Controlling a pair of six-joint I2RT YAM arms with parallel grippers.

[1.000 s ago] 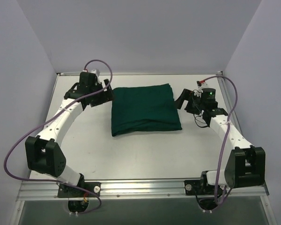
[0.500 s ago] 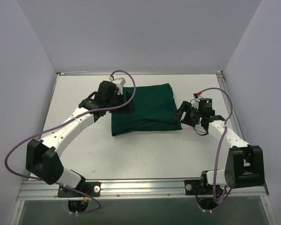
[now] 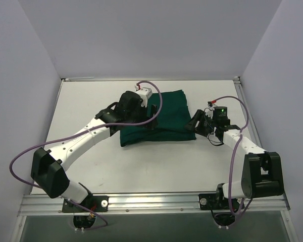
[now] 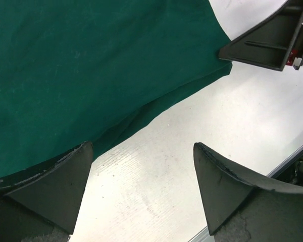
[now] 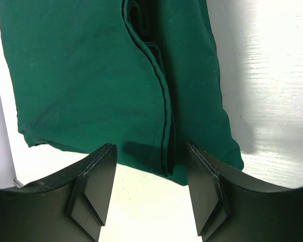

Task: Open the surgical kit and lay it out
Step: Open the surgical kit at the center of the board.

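An aluminium rail runs along the near edge of the white table, carrying the 2 arm bases. A purple cable loops out from the left arm, and another follows the right arm up to its wrist, where a small red part shows.

Past mid-table, the surgical kit lies as a dark green cloth bundle, folded shut and flat on the surface. The left gripper hangs above the bundle's left part, its claw spread wide and holding nothing. Its wrist view shows the cloth's edge and bare table between its fingers.

The right gripper sits at the bundle's right edge, its claw also spread. A layered fold runs between its fingers. Whether they touch the cloth, I cannot tell.

Pale lilac walls close in the far side.
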